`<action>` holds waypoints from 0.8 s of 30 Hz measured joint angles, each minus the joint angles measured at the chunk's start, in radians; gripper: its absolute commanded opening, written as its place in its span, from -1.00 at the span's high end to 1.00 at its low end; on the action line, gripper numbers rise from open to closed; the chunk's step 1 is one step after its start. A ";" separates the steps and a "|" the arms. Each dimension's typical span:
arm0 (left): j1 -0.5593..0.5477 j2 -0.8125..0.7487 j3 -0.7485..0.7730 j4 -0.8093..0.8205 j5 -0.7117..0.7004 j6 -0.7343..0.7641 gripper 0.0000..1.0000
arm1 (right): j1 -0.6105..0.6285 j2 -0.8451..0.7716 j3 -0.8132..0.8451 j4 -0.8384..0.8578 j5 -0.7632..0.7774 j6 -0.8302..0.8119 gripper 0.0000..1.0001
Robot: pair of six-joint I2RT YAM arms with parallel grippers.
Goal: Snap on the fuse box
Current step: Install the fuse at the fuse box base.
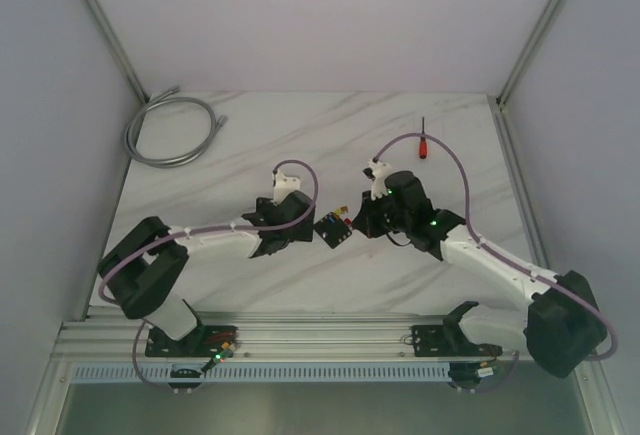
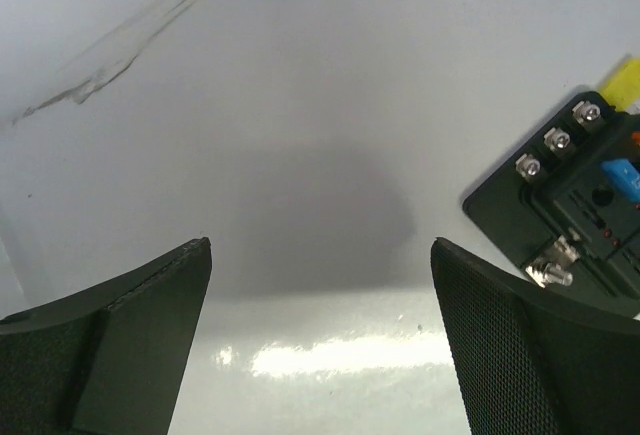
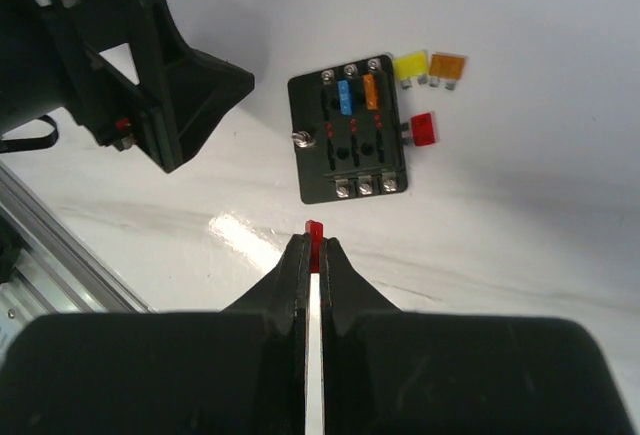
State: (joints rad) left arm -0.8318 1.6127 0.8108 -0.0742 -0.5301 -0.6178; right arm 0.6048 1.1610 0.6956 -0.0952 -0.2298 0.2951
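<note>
The fuse box (image 1: 333, 231), a small flat black block, lies on the white marble table between my two grippers. In the right wrist view the fuse box (image 3: 347, 141) holds a blue fuse (image 3: 346, 97) and an orange fuse (image 3: 370, 92) in its slots. My right gripper (image 3: 315, 245) is shut on a small red fuse (image 3: 315, 231) and sits just short of the box's near edge. My left gripper (image 2: 320, 245) is open and empty over bare table, with the fuse box (image 2: 570, 215) beyond its right finger (image 2: 520, 345).
Loose yellow (image 3: 410, 65), orange (image 3: 447, 67) and red (image 3: 424, 128) fuses lie beside the box. A red-handled screwdriver (image 1: 424, 145) lies at the back right. A grey coiled cable (image 1: 170, 130) lies at the back left. The rail (image 1: 320, 337) runs along the near edge.
</note>
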 measured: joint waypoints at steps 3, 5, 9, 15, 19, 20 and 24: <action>0.020 -0.071 -0.052 0.011 0.038 -0.008 -1.00 | 0.059 0.054 0.052 -0.023 0.050 -0.012 1.00; 0.050 -0.117 -0.085 0.022 0.069 -0.018 -1.00 | 0.108 0.103 0.099 -0.043 0.098 -0.024 1.00; 0.107 -0.174 -0.126 0.052 0.143 -0.042 -1.00 | 0.189 0.202 0.192 -0.082 0.199 -0.053 1.00; 0.167 -0.236 -0.182 0.100 0.259 -0.083 -1.00 | 0.241 0.324 0.291 -0.124 0.312 -0.099 1.00; 0.205 -0.259 -0.209 0.129 0.317 -0.109 -1.00 | 0.259 0.409 0.336 -0.126 0.359 -0.134 1.00; 0.212 -0.264 -0.215 0.134 0.326 -0.116 -1.00 | 0.261 0.429 0.344 -0.127 0.368 -0.143 1.00; 0.238 -0.287 -0.240 0.143 0.360 -0.137 -1.00 | 0.264 0.486 0.356 -0.126 0.393 -0.174 1.00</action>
State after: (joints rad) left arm -0.5941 1.3258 0.5709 0.0685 -0.1699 -0.7551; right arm 0.8688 1.6470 1.0515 -0.2207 0.1631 0.1215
